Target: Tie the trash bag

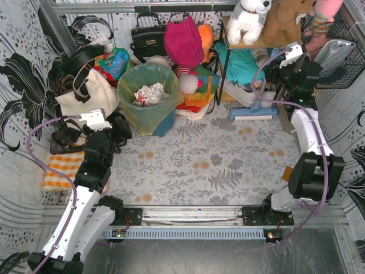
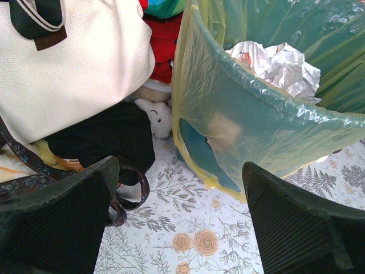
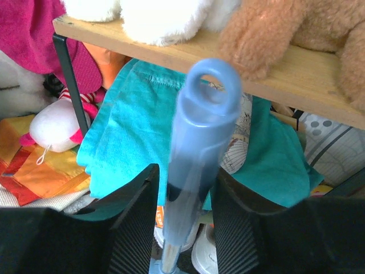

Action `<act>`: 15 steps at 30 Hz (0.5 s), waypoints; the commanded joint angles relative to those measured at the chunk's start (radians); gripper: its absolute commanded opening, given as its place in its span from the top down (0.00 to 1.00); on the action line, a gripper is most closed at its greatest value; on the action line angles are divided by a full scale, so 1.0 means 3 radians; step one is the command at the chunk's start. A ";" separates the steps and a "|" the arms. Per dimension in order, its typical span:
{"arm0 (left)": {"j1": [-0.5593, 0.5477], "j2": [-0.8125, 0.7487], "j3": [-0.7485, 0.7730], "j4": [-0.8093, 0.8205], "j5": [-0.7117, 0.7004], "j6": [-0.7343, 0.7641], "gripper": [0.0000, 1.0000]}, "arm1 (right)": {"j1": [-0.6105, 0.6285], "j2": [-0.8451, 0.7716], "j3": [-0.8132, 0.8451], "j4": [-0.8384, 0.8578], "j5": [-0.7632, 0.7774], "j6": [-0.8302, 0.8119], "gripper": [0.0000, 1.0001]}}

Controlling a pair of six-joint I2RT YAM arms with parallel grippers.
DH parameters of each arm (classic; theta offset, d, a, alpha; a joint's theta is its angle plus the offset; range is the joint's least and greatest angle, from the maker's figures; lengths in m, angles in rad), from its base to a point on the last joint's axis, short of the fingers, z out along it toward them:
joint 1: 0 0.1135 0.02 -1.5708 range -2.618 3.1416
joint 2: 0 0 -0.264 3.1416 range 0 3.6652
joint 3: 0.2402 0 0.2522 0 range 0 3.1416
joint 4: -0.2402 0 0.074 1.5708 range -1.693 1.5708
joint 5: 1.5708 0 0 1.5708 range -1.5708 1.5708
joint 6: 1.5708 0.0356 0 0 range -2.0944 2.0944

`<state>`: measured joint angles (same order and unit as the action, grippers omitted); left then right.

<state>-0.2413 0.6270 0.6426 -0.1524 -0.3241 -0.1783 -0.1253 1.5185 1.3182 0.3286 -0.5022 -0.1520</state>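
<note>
Trash bag (image 1: 144,105) lines the bin (image 1: 166,123), back left, untied, mouth draped over the rim. Left gripper (image 2: 179,169) hovers just beside it, fingers spread wide, probably lined up to grab plastic. Right gripper (image 3: 185,174) straddles a blue handle (image 3: 202,114) — clamped or loose, can't tell.

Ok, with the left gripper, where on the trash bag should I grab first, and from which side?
Take the loose skirt of the trash bag where it folds down over the rim of the teal bin, coming from the near left, where the open left gripper faces it. That overhang hangs free and would probably pinch easily; the inside holds crumpled paper.
</note>
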 commanded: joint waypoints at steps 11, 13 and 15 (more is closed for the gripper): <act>-0.0003 -0.0061 -0.0040 0.0129 -0.0075 0.0060 0.02 | -0.0001 -0.0327 -0.0020 0.0375 0.0425 -0.0026 0.29; -0.0003 -0.0058 -0.0022 0.0101 -0.0112 -0.0009 0.02 | -0.0002 -0.0405 0.0004 0.0344 0.0505 0.0011 0.27; -0.0003 -0.0013 0.0019 0.0055 -0.0121 -0.0095 0.02 | -0.0002 -0.0525 0.0007 0.0285 0.0580 0.0106 0.27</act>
<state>-0.2413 0.6212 0.6422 -0.1528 -0.3321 -0.1818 -0.1249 1.4471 1.3045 0.3832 -0.3904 -0.1505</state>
